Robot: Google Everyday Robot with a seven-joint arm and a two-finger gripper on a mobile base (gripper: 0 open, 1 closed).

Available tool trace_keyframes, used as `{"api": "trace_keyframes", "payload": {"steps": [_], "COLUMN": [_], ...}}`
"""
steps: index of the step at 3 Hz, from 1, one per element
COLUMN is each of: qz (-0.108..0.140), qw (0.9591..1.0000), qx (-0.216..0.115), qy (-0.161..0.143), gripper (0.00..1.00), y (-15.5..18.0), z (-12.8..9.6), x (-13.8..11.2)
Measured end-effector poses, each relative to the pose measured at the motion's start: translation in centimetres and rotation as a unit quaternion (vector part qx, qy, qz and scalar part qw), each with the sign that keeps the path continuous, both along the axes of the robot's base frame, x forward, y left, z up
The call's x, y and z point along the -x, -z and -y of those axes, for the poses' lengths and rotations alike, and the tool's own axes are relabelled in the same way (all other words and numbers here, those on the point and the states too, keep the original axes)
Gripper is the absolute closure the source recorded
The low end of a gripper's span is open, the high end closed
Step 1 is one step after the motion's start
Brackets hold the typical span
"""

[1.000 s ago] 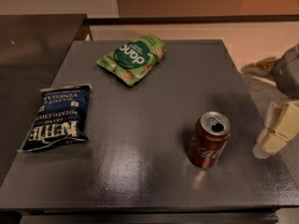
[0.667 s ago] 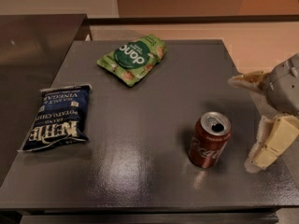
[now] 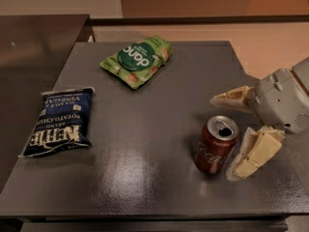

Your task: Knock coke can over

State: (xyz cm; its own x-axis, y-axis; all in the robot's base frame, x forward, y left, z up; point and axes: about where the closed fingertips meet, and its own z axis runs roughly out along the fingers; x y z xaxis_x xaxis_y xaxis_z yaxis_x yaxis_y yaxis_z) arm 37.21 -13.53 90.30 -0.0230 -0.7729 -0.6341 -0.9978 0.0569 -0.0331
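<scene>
The coke can stands upright on the dark grey table, towards the front right, its silver top with the opening facing up. My gripper comes in from the right edge, open, with its two cream fingers spread. One finger points left just behind the can. The other finger lies right beside the can's right side, close to it or touching it. The grey wrist body sits further right.
A green snack bag lies at the back of the table. A dark blue chip bag lies at the left. A dark counter adjoins the table on the left. The table's front edge is near the can.
My gripper has moved left across the table's right edge towards the can, and its fingers now flank the can's right side. The can still stands upright in place.
</scene>
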Motion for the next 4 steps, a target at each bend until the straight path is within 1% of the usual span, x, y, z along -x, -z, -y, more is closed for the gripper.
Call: {"api": "trace_keyframes", "payload": {"steps": [1,2,3,4], "qz": [-0.012,-0.014,-0.004,0.0], "qw": [0.9998,0.9996,0.9997,0.9941], "qx": [-0.009,-0.013,0.019,0.108], "qy": [-0.014,-0.021,-0.011,0.013], "gripper": [0.39,0.63,0.85,1.0], "y": [0.1,-0.5,-2.1,-3.0], "z": [-0.9,-1.2,-1.1,-0.5], "x": [0.2,0.2,-1.0,-3.1]}}
